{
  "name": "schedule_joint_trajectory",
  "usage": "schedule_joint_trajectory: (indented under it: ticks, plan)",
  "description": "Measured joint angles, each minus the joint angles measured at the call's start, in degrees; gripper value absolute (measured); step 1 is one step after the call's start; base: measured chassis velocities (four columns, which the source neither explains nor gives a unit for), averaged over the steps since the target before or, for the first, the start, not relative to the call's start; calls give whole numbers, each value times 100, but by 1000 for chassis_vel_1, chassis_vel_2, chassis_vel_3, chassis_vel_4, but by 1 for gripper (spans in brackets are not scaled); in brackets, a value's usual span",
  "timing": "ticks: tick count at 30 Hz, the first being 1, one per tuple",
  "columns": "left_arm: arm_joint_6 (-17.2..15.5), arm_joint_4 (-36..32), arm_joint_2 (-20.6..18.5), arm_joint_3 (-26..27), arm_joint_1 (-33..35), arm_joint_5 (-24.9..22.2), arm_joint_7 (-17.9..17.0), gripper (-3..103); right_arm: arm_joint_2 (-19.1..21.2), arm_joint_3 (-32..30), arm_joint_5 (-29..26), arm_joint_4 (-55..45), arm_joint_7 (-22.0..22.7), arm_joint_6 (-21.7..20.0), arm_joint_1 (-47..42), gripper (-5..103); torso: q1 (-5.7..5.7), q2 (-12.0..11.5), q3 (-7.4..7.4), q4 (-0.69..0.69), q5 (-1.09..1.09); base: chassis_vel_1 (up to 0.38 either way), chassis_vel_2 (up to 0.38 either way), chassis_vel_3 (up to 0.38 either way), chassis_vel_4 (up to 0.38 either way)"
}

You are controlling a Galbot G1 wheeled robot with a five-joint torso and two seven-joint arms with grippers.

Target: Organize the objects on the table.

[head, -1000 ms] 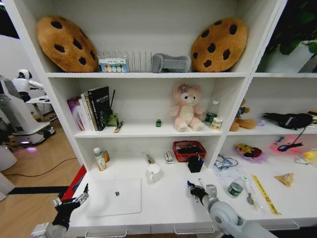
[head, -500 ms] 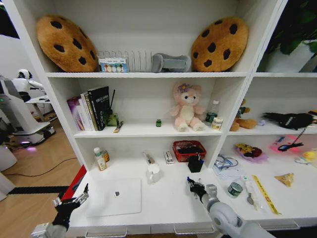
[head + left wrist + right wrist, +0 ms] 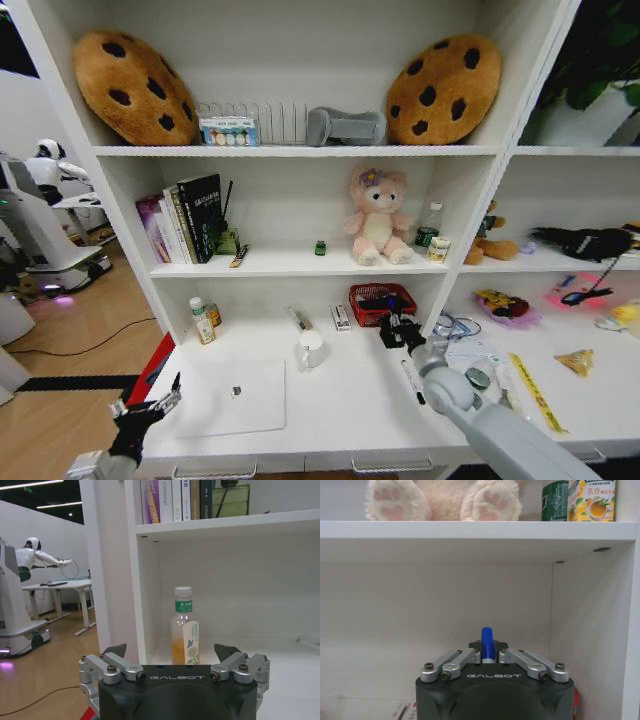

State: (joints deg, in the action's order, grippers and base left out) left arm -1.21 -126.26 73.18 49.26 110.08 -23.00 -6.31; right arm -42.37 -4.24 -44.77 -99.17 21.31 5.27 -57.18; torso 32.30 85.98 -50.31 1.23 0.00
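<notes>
One blue-capped marker [image 3: 487,642] clamped in right gripper [image 3: 490,656].

The right gripper [image 3: 487,655] has its fingers [image 3: 456,661] clamped on a blue-capped marker pen [image 3: 487,643], pointing toward twelve o'clock beneath a white shelf [image 3: 470,530].

laptop [image 3: 232,396] silver | table [image 3: 340,400] white | marker pen [image 3: 487,644] blue-capped | basket [image 3: 381,304] red | cookie cushions [image 3: 128,85] brown, dark-spotted

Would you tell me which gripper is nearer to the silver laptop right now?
The left. The left gripper hovers open just off the silver laptop's left edge, while the right gripper, shut on a blue-capped marker pen, is farther off by the red basket.
</notes>
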Motion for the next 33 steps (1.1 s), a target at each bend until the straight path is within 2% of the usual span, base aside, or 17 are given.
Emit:
schedule_joint_trajectory:
  ticks: [12, 17, 21, 27, 29, 32, 33]
  plan:
    - [19, -18, 119, -9, 50, 105, 33, 99, -273, 568, -85, 1049, -136, 34, 1075, 11, 0, 0, 0, -3, 0, 0, 0, 0, 0]
    - [26, -11, 165, -12, 42, 114, 37, 99, -370, 615, -66, 1246, -119, 103, 1152, 11, 0, 1, 0, 1, 0, 0, 0, 0, 0]
    - [30, -6, 165, 0, 41, 108, 37, 99, -407, 615, -21, 1401, -114, 198, 1140, 11, 0, 1, 0, -1, 0, 0, 0, 0, 0]
    - [15, 1, 39, 23, 37, 59, 33, 99, -364, 547, 13, 1420, -186, 232, 1019, 9, 0, 1, 0, 0, 0, 0, 0, 0, 0]
    - [-18, 7, 14, 23, 16, 28, 18, 99, -349, 512, 3, 1419, -228, 232, 1000, 19, 0, 1, 0, 0, 0, 0, 0, 0, 0]
    - [-29, 9, 19, 15, 13, 28, 16, 99, -347, 502, -1, 1419, -238, 233, 997, 25, 0, 1, 0, 0, 0, 0, 0, 0, 0]
    - [-32, 11, 36, 6, 15, 28, 16, 99, -346, 496, -6, 1418, -241, 234, 997, 35, 0, 1, 0, -1, 0, 0, 0, 0, 0]
